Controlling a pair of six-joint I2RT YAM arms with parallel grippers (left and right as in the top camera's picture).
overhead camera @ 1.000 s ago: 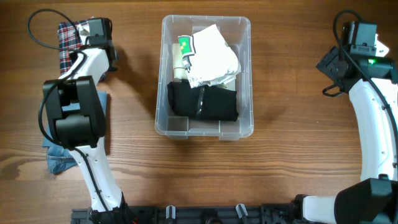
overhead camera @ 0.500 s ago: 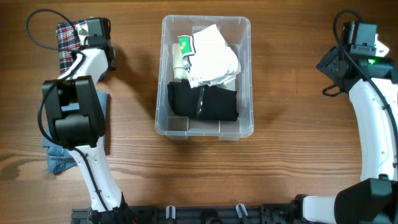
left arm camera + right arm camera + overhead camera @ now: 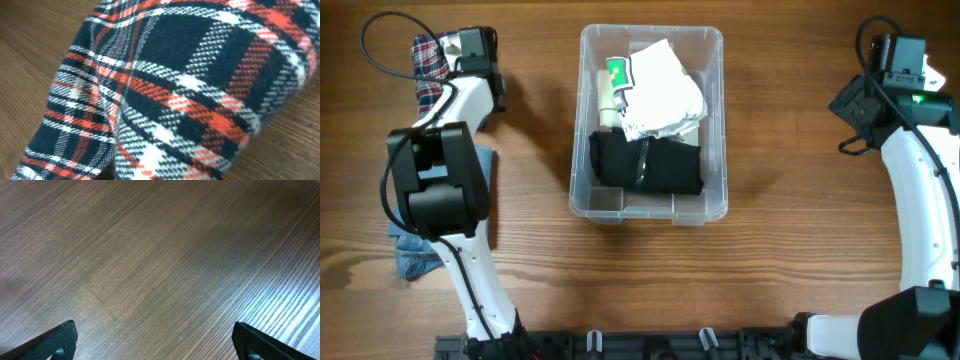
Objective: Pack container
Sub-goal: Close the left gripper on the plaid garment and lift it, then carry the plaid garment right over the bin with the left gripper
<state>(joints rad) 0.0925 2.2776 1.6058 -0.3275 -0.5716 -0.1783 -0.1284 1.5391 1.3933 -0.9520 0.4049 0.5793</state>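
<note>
The table (image 3: 150,255) is wood with fine straight grain and a satin finish with light sheen. The container (image 3: 652,29) is clear plastic, smooth and glossy. Inside the container: black cloth (image 3: 650,165), matt; white crumpled material (image 3: 665,95), cloth or paper undetermined. Left of the container: plaid cloth (image 3: 190,90), woven twill, slightly fuzzy, matt; denim cloth (image 3: 412,258), faded.

The wood-grain table (image 3: 800,200) carries a clear plastic container (image 3: 650,205) at about its middle, its long sides running from far to near. At the far left a rumpled plaid cloth (image 3: 427,68) in navy, red and white lies on the wood, well apart from the container. Nearer on the left lies a blue denim cloth (image 3: 412,250), partly hidden under the left arm (image 3: 440,190).
</note>
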